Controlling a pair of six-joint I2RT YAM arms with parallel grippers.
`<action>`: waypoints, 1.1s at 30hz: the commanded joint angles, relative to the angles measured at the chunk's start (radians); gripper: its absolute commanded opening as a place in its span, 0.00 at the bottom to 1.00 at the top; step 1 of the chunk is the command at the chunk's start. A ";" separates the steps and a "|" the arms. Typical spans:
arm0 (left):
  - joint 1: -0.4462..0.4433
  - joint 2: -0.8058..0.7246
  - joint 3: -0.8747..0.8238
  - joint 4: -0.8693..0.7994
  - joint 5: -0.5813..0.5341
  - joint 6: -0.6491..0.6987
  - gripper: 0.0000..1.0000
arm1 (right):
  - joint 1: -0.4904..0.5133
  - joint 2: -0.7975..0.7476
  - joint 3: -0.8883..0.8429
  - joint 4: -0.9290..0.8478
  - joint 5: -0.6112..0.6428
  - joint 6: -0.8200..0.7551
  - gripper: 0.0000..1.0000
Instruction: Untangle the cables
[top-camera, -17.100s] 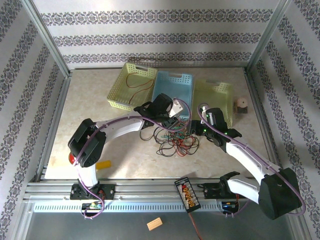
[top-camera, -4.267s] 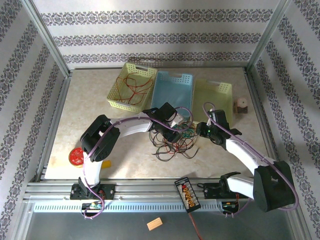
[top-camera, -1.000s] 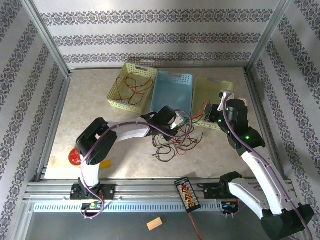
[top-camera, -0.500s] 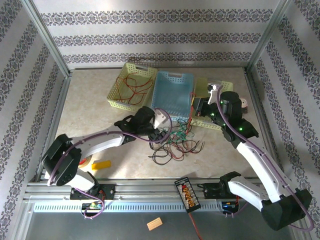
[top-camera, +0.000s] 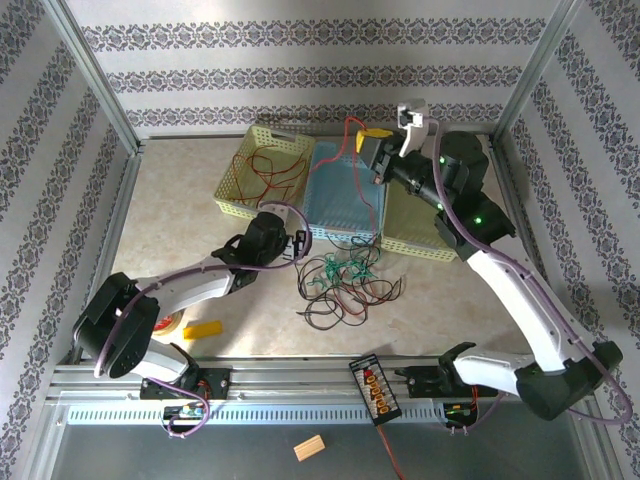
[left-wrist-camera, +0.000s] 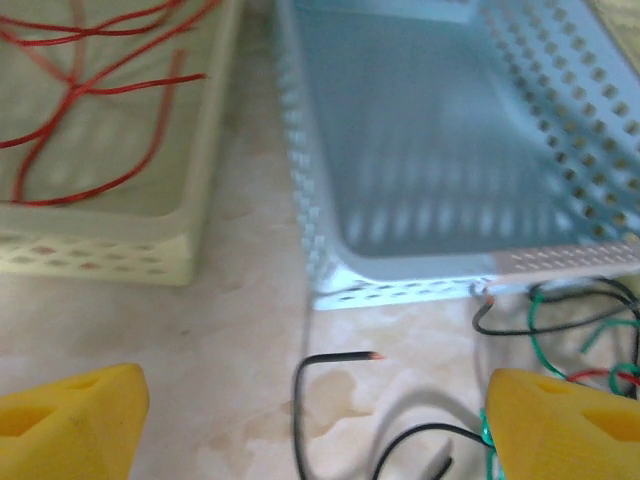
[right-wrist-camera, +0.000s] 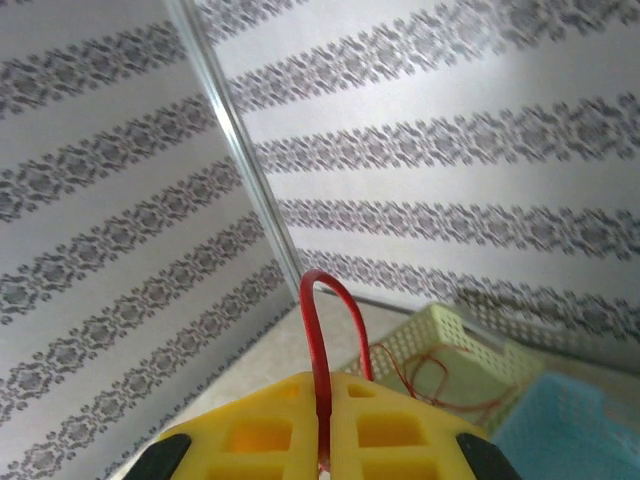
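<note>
Sorting stands partly done: the yellow basket (top-camera: 245, 210) holds red strands (top-camera: 265, 170), the blue basket (top-camera: 345, 195) holds none. Most cables (top-camera: 345, 282) lie knotted on the table (top-camera: 180, 200) in front of it. Right gripper (right-wrist-camera: 322, 395) pinches one red cable (right-wrist-camera: 313, 340) aloft; left gripper (left-wrist-camera: 315, 420) gapes wide, empty.

The red cable (right-wrist-camera: 318, 330) vanishes between the right hand's (right-wrist-camera: 324, 400) closed jaws, and the tangled cables (left-wrist-camera: 575, 322) run off the left wrist view's edge.
</note>
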 joint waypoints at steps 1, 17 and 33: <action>0.008 -0.082 -0.029 0.039 -0.198 -0.143 0.87 | 0.012 0.091 0.092 0.051 -0.001 -0.019 0.07; 0.093 -0.323 0.009 -0.550 -0.678 -0.443 0.89 | 0.051 0.646 0.843 0.045 -0.004 0.001 0.06; 0.117 -0.351 -0.011 -0.560 -0.658 -0.469 0.89 | 0.042 1.066 1.204 -0.036 -0.057 0.135 0.07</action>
